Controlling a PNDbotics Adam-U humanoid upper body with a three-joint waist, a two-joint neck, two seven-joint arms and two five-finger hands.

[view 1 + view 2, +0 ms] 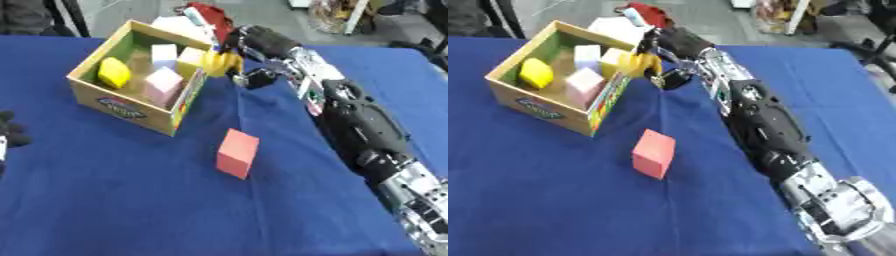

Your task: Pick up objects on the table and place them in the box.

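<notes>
Blue cloth [114, 200] is covering the whole table, with grey floor and clutter showing beyond its far edge. Toward the far left, a cardboard box [122, 107] with a green inner wall is standing open, and inside it a yellow object [114, 72] is lying by the left wall while pale pink and white blocks [163, 82] are sitting beside it toward the right. The right arm is stretching in from the lower right across the cloth, and the right hand [254, 45] is hanging at the box's far right corner with its fingers curled round a yellow object [220, 62] that is sitting just above the box's right rim. A red block [237, 153] is standing alone on the cloth, near the box's front corner and apart from it. The left hand [9, 132] is resting at the left edge of the left eye view; whether its fingers are apart or together cannot be told.
</notes>
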